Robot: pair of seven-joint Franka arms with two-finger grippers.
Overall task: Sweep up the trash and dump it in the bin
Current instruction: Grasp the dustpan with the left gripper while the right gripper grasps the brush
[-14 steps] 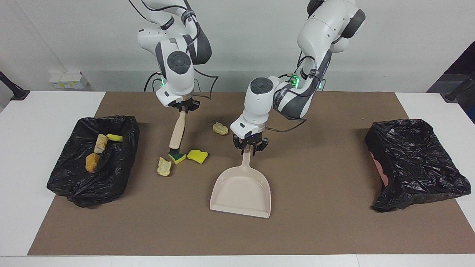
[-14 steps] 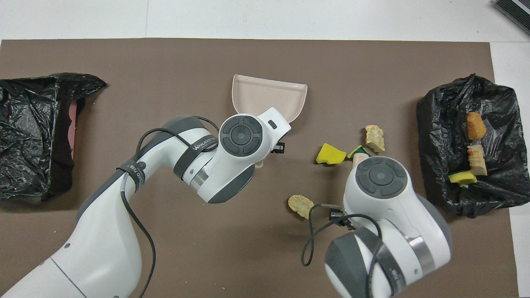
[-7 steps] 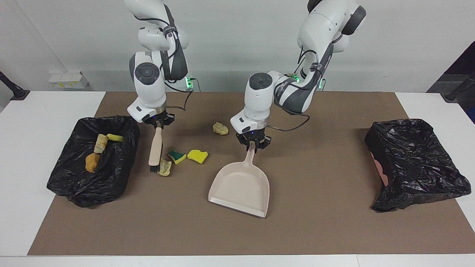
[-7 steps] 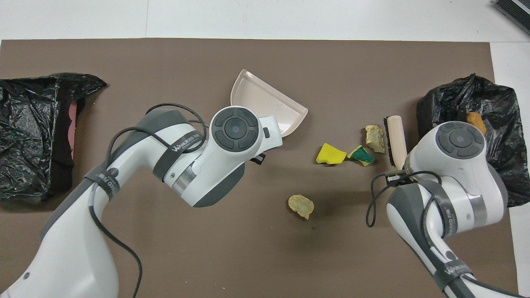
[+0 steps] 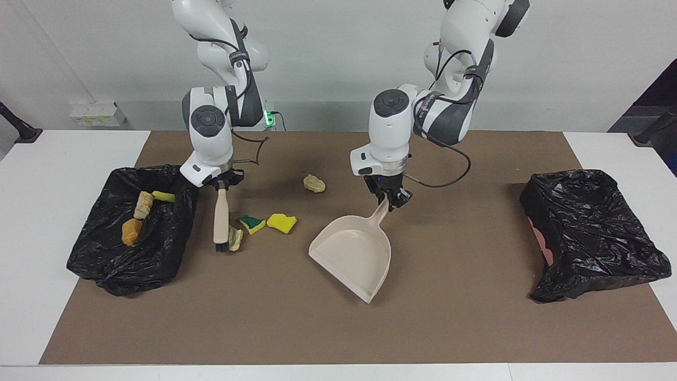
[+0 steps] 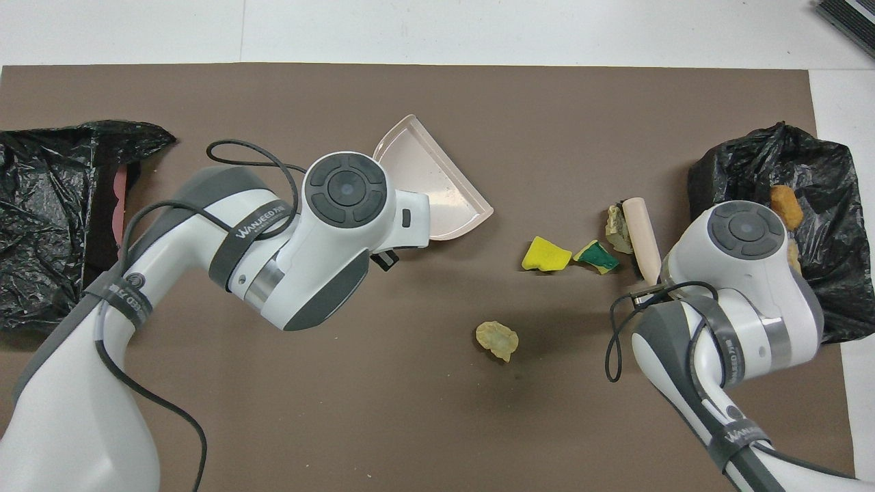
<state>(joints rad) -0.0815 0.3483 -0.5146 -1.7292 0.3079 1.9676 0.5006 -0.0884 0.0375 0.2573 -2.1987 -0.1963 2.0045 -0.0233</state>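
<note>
Sweeping is the step in hand, I'd say, with part of the trash already binned. Around it all stands a plain white wall, and below it a white bench (image 5: 31, 222) covered by a broad brown mat (image 5: 455, 328). On the mat, at the right arm's end, sits a black-lined bin (image 5: 100, 264) with three scraps (image 5: 143, 204) inside; a second black-lined bin (image 5: 592, 233) sits at the left arm's end, nothing showing in it.

The left gripper (image 5: 390, 203) has its fingers clamped on the handle of the beige dustpan (image 5: 355, 254), which lies mid-mat with its mouth turned toward the right arm's end. The right gripper (image 5: 222, 184) has its fingers closed on the handle of the brush (image 5: 220, 219), bristles down beside the filled bin.

Four scraps lie loose: a tan chunk (image 5: 235, 237) touching the brush head, a green-backed sponge (image 5: 252, 223) and a yellow sponge (image 5: 282, 223) just beside it toward the pan, and a lone tan piece (image 5: 314, 183) nearer the robots.

The next move, I reckon, calls for the brush to push that row into the pan's mouth, the pan held flat and steady.
</note>
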